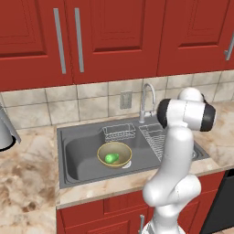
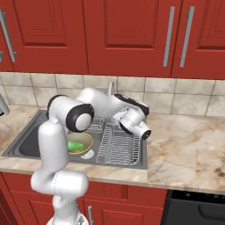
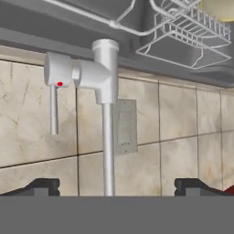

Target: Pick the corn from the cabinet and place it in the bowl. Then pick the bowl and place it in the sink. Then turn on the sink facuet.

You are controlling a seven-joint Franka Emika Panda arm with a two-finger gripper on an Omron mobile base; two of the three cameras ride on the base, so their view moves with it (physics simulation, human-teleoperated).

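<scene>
The olive-tan bowl (image 1: 114, 145) (image 2: 88, 147) sits in the grey sink (image 1: 80, 157) (image 2: 24, 147), with the green corn (image 1: 111, 158) (image 2: 74, 144) lying inside it. Behind the basin rises the silver sink faucet (image 1: 146, 98) (image 2: 110, 89). The hand view is rolled upside down. In it my gripper (image 3: 116, 185) is open and empty. Its fingertips (image 3: 42, 185) stand wide on either side of the spout, and the faucet base (image 3: 105, 64) and its lever handle (image 3: 54, 109) lie just ahead. The red cabinet (image 1: 105, 36) (image 2: 123, 35) doors overhead are shut.
A small wire rack (image 1: 119, 132) and a larger dish rack (image 1: 155, 137) (image 2: 118, 147) occupy the sink's back and right side. A wall outlet (image 1: 125, 99) (image 3: 123, 125) is beside the faucet. Marble counter (image 1: 27, 183) (image 2: 184, 149) flanks the sink.
</scene>
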